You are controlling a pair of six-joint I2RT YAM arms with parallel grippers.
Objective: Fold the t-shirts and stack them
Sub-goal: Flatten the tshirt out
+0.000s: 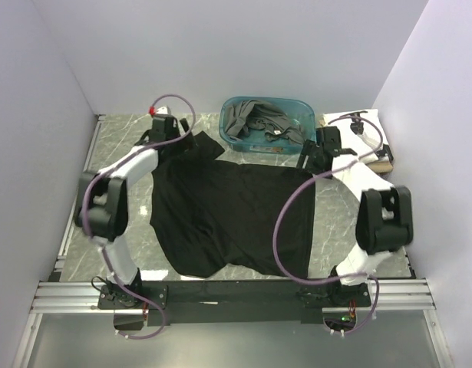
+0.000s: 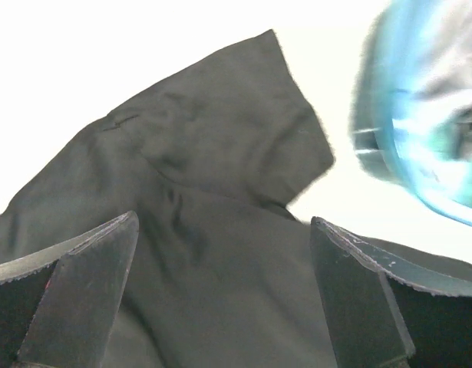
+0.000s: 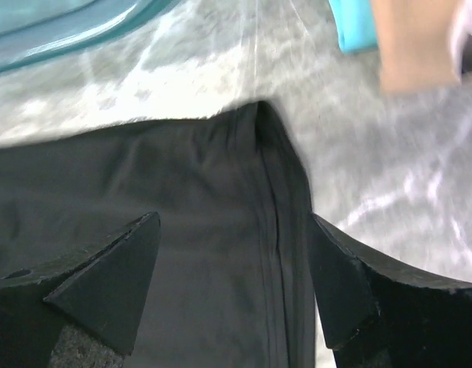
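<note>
A plain black t-shirt (image 1: 228, 215) lies spread flat on the marble table. My left gripper (image 1: 168, 139) is open over its far left sleeve. In the left wrist view the sleeve (image 2: 220, 153) lies between and beyond the open fingers (image 2: 82, 291). My right gripper (image 1: 316, 153) is open over the shirt's far right corner. In the right wrist view that hemmed corner (image 3: 251, 192) lies between the spread fingers (image 3: 343, 284). Neither gripper holds cloth. Dark grey shirts (image 1: 255, 119) lie bunched in the teal tub (image 1: 225, 132).
The teal tub stands at the back centre and shows blurred in the left wrist view (image 2: 427, 115) and the right wrist view (image 3: 67, 31). White cloth (image 1: 370, 121) and a tan piece (image 1: 385, 162) lie at the back right, partly hidden by my right arm. Walls close in on three sides.
</note>
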